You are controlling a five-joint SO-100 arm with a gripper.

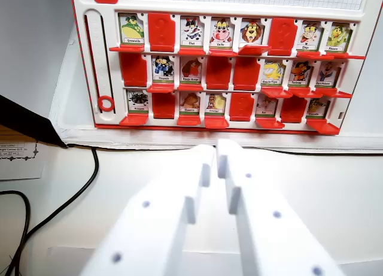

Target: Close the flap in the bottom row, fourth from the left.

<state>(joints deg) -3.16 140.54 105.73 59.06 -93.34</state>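
Note:
A red-framed board (108,117) of animal picture flaps stands at the back of the white table, three rows deep. In the bottom row the fourth flap from the left (215,102) is open and shows a yellow animal card. To its right the fifth flap (241,106) shows only plain red, and to its left the third flap (190,101) shows a brown animal. My white gripper (215,159) fills the lower middle of the wrist view. Its tips sit short of the board, roughly in line with the fourth flap. The two fingers are almost together with nothing between them.
A black cable (90,174) curves across the table at the wrist view's left, near a printed paper (18,153) and a dark slanted edge (27,123). A white base strip (179,137) runs under the board. Bare white table lies between gripper and board.

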